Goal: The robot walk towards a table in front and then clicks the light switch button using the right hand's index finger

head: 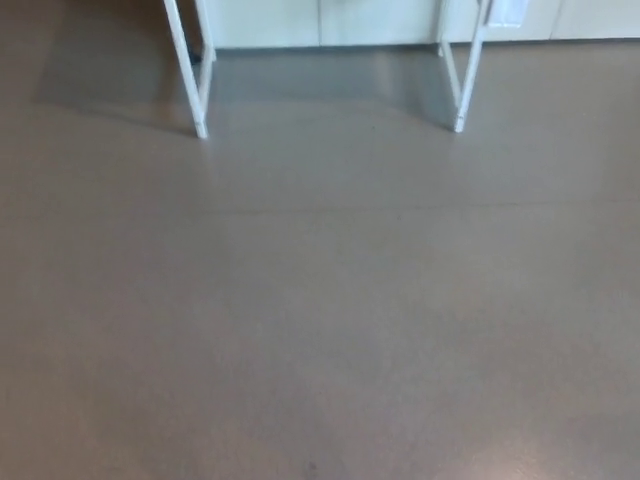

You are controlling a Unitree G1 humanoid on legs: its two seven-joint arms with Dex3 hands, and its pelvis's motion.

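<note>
Only desk legs [190, 70] show, w/ long axes near upright, splayed slightly. Grey floor [320, 300] below. Both hands out of frame, so fingers' state can't be told.

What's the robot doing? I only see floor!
Nothing is being handled right now. The robot's head camera looks down at a bare grey-brown floor. The white table legs stand at the top of the picture, with a pale wall behind. Neither robot hand shows, and no light switch can be seen.
</note>
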